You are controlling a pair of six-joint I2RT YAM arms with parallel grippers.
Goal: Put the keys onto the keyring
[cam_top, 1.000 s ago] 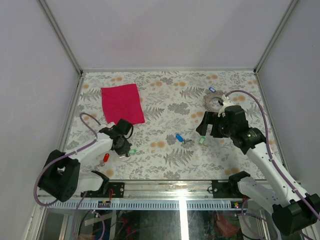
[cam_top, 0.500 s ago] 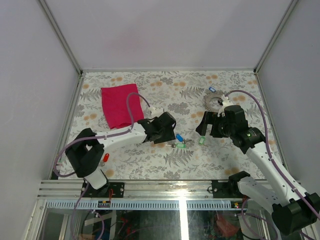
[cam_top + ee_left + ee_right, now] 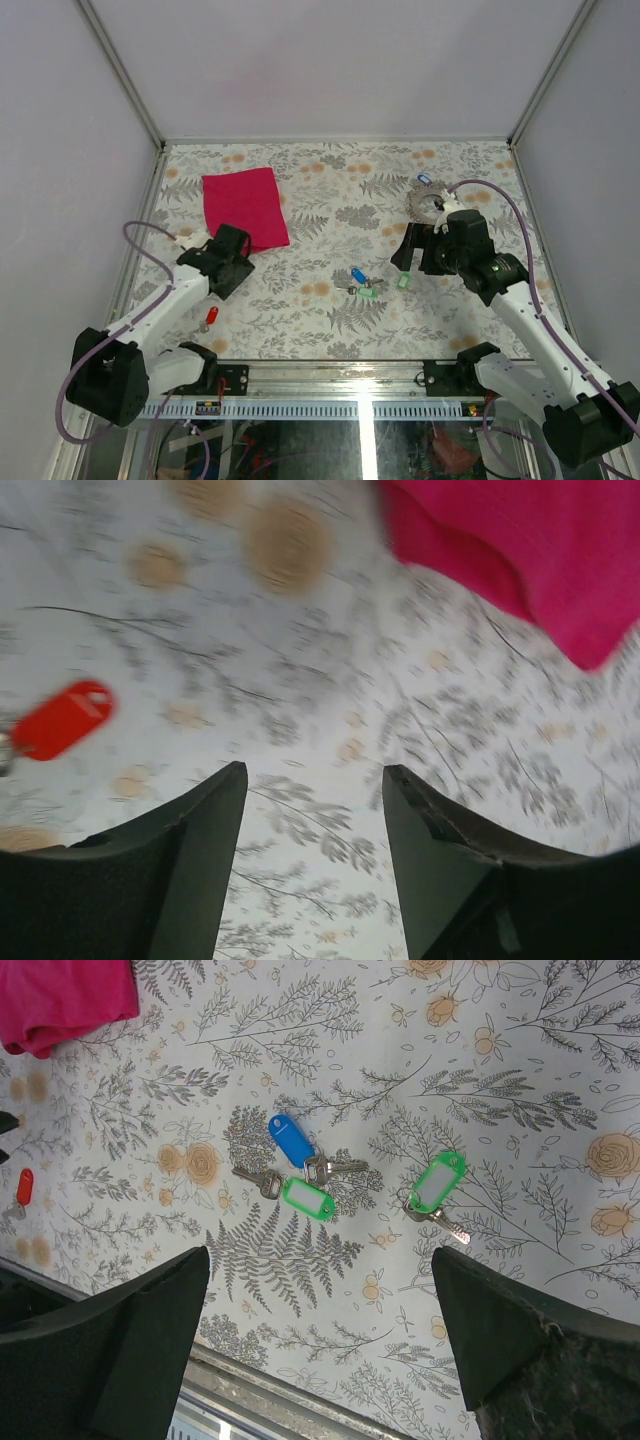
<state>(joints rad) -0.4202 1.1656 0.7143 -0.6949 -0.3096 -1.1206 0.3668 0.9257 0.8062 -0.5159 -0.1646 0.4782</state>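
Note:
Three keys lie mid-table: a blue-tagged one (image 3: 357,274) (image 3: 292,1142), a green-tagged one (image 3: 372,290) (image 3: 307,1200) touching it, and a second green-tagged one (image 3: 404,281) (image 3: 440,1182) further right. A red-tagged key (image 3: 210,318) (image 3: 60,720) lies alone near the left front. The grey keyring (image 3: 425,205) rests at the back right with a blue tag (image 3: 424,180) by it. My left gripper (image 3: 228,258) (image 3: 315,780) hovers open and empty beside the cloth. My right gripper (image 3: 408,255) (image 3: 320,1260) hangs wide open above the green keys, holding nothing.
A magenta cloth square (image 3: 244,207) (image 3: 520,540) lies at the back left, just beyond my left gripper. A metal rail (image 3: 330,372) borders the table's near edge, and grey walls close in the other three sides.
My left arm carried a green-tagged key from the left to the middle, opened, left it beside the blue-tagged key, and swung back left near the cloth. The right arm stayed put.

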